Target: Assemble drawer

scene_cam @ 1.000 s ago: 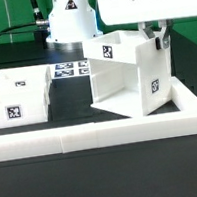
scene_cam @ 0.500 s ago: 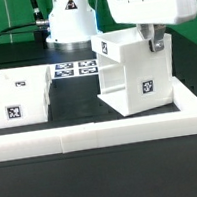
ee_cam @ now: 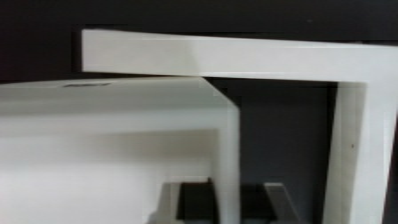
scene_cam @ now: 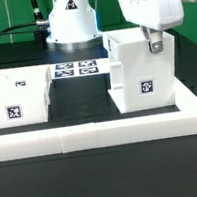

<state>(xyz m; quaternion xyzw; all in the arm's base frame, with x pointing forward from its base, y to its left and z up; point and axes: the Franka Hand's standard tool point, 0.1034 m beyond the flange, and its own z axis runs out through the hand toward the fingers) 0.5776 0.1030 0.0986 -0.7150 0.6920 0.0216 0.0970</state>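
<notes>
The white drawer housing [scene_cam: 134,77] stands upright in the corner of the border wall at the exterior view's right, a tag facing the camera. My gripper [scene_cam: 156,44] comes down from above and is shut on the top of the housing's near wall. In the wrist view the gripper [ee_cam: 231,205] has a dark finger on each side of the thin housing wall [ee_cam: 224,140]. Two shallow tagged trays [scene_cam: 23,88] sit at the exterior view's left, one behind the other. Their knobs are hidden.
The long low white L-shaped border wall [scene_cam: 101,134] runs along the front and up the right side; it also shows in the wrist view [ee_cam: 267,55]. The marker board [scene_cam: 78,69] lies behind, in front of the robot base [scene_cam: 71,19].
The gripper has turned the housing; its front face now lies square to the border wall. The trays have not moved.
</notes>
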